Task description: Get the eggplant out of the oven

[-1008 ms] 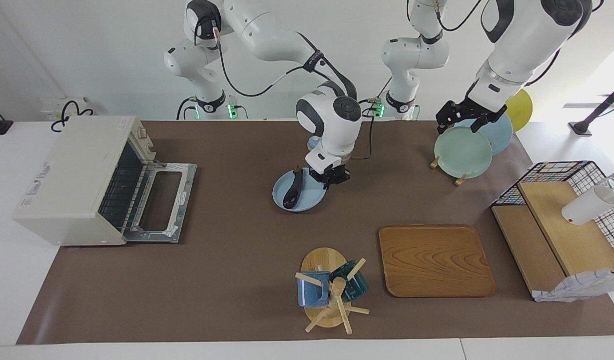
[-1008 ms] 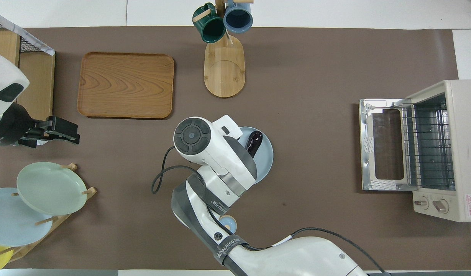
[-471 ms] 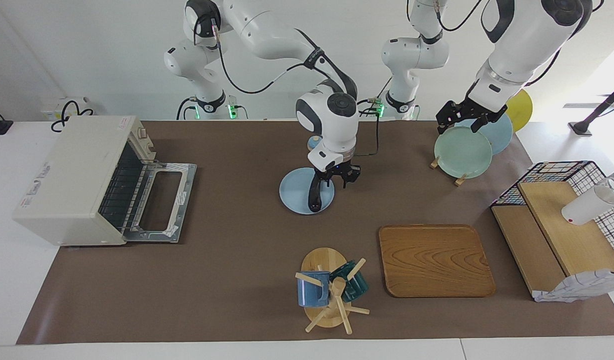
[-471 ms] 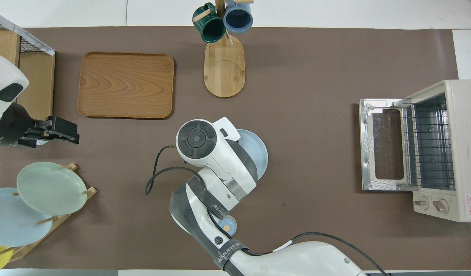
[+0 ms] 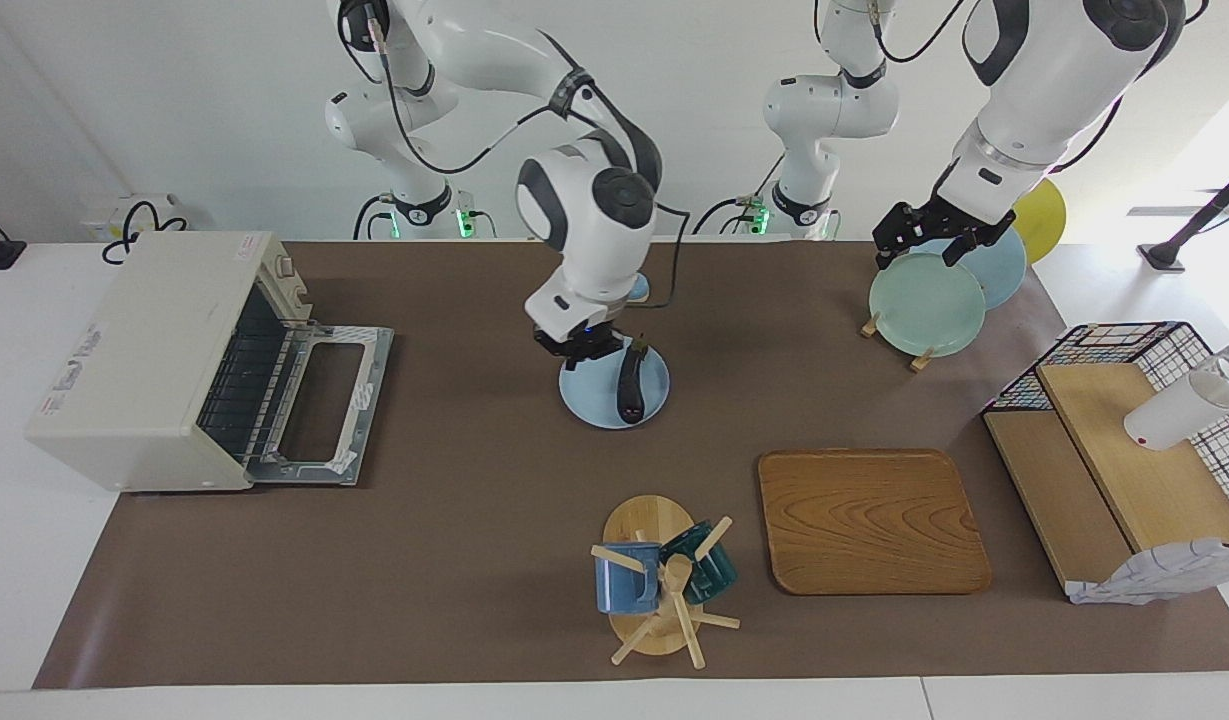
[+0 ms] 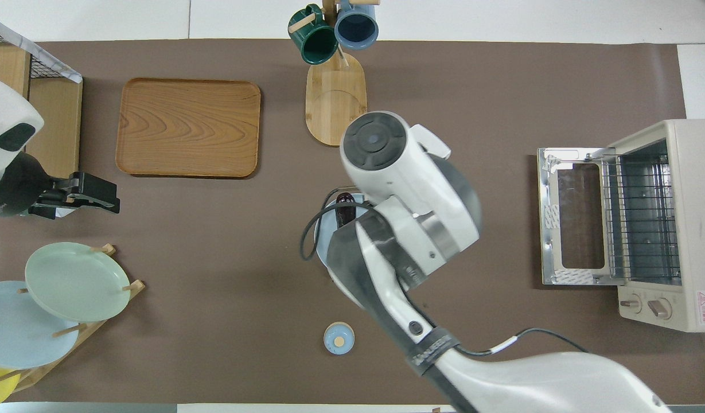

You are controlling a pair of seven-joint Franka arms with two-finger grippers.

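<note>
Eggplant (image 5: 629, 385) lies on the blue plate (image 5: 589, 395) mid-counter, at three o'clock from the open, empty oven (image 5: 149, 355); removal looks done. Right tool (image 5: 586, 347) over the plate and waiting left tool (image 5: 924, 240): right finger state unreadable, left open.

Under the right gripper (image 5: 581, 348) sits a light blue plate (image 5: 599, 400) on the brown table mat (image 5: 454, 520). A small blue lid-like disc (image 6: 338, 337) lies on the mat nearer to the robots than that plate. Farther out there's a wooden mug tree (image 5: 654, 580) with a blue mug (image 5: 619, 585) and a dark green mug (image 5: 709, 570), with a wooden tray (image 5: 869, 520) beside it. The left gripper (image 5: 924, 240) hangs beside a plate rack holding a pale green plate (image 5: 924, 305), a light blue one and a yellow one. A wire-mesh basket (image 5: 1114, 345) is at that end.
</note>
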